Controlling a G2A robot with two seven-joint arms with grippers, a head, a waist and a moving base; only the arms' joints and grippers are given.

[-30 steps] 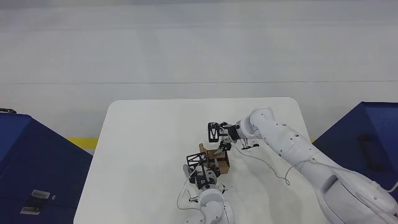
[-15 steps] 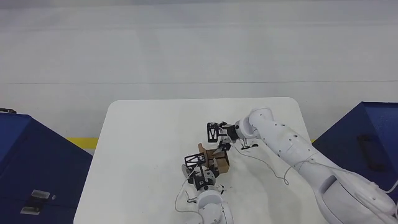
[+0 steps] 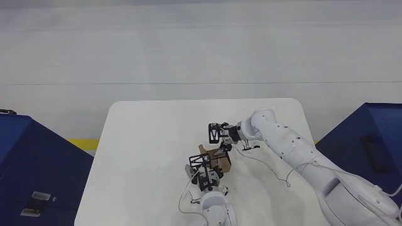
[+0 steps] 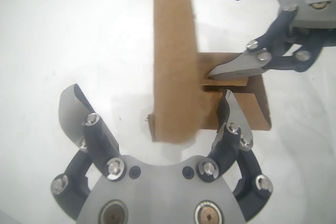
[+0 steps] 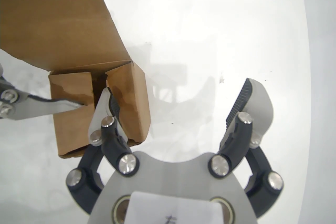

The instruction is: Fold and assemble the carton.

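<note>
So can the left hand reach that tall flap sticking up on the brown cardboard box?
Probably yes. The tall brown cardboard flap stands between the open fingers of the left hand, with nothing in front. The right hand is off to one side.

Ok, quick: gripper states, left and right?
Left gripper: open, one fingertip against the brown cardboard carton, gripping nothing.
Right gripper: open, one fingertip on a carton flap, gripping nothing.

The white desk [image 3: 144,144] has round corners. One small brown cardboard carton [image 3: 218,157] sits on it, toward the robot's side, with a long flap [image 4: 173,51] sticking up.
</note>
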